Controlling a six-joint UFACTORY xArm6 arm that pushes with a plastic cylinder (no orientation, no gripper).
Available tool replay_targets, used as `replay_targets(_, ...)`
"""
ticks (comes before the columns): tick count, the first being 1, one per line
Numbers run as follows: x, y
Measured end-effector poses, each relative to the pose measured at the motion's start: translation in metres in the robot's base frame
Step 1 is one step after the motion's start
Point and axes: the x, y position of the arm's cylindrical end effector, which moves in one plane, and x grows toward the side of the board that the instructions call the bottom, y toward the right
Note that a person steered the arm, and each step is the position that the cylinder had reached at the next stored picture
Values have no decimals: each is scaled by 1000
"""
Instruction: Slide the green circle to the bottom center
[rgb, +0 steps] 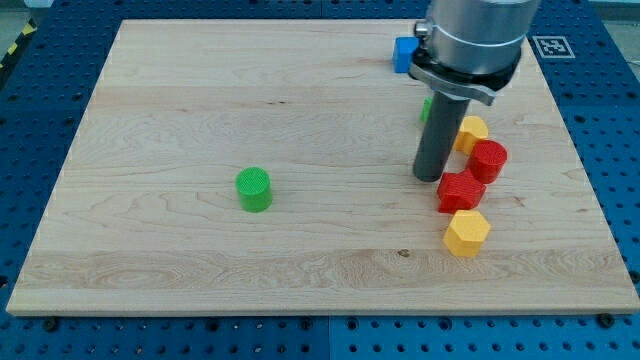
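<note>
while my tip (429, 177) stands well right, green circle (254, 189) sits apart.

circle (254, 189) left of centre on board (180, 90), my tip (429, 177) well right, just left of block cluster (466, 186)

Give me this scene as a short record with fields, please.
target: green circle, left of board centre, alone
my tip: at the view's right, far from the target, just left of a red block
nearby cluster: red cylinder, two yellow blocks
partly hidden: blue block, a green piece behind the rod
surface: wooden board
</note>
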Motion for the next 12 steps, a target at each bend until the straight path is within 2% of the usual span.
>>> replay_targets(1,0,-39)
replay_targets(3,-32,-143)
replay_targets(4,-23,-200)
replay_targets(5,-6,-221)
replay_targets(12,62,-142)
